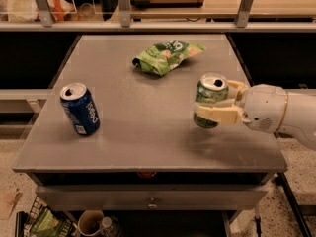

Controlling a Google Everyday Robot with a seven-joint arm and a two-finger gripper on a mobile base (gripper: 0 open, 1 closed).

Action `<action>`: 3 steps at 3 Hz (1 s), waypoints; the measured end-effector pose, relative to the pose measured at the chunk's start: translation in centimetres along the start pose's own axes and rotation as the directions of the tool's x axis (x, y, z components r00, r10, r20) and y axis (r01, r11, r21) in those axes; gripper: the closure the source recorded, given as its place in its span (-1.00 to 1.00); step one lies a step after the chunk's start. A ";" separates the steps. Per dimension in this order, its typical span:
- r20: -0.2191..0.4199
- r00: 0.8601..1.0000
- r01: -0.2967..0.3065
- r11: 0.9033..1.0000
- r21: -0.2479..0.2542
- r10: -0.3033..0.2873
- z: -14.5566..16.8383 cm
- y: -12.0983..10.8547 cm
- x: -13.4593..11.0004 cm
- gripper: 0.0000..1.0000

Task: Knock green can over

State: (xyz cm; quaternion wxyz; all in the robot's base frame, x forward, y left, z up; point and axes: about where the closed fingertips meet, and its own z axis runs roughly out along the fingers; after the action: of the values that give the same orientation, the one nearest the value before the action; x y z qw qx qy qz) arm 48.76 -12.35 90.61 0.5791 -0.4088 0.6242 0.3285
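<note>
Table in grey, my white arm reaching in from the right, green snack bag lying toward the far side, dark blue soda can upright near the left edge, green can near the right edge, my gripper clamped around its sides.

So the green can is found just above the right side of the bench, about midway between the front and back edges, and it's not knocked over yet. It's a small green one with a silver top, and pale markings can be seen down the side. It's tipped just a bit, top leaned to the right. It's pinched by the gripper, stretched in from the right, with one of the jaws laid across its front and the other tucked behind.
</note>
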 end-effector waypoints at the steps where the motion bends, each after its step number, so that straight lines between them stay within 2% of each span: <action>1: 0.008 1.000 0.004 1.000 0.004 -0.004 0.4 0.2 -4.1 1.00; 2: 0.009 0.998 0.056 0.998 0.043 -0.057 0.6 0.5 -7.1 1.00; 3: 0.062 0.994 0.079 0.988 0.136 -0.088 -0.1 -0.2 -7.0 1.00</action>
State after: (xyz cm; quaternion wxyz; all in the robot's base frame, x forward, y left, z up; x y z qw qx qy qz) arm 48.86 -11.56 97.61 0.6393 -0.3837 0.6069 0.2751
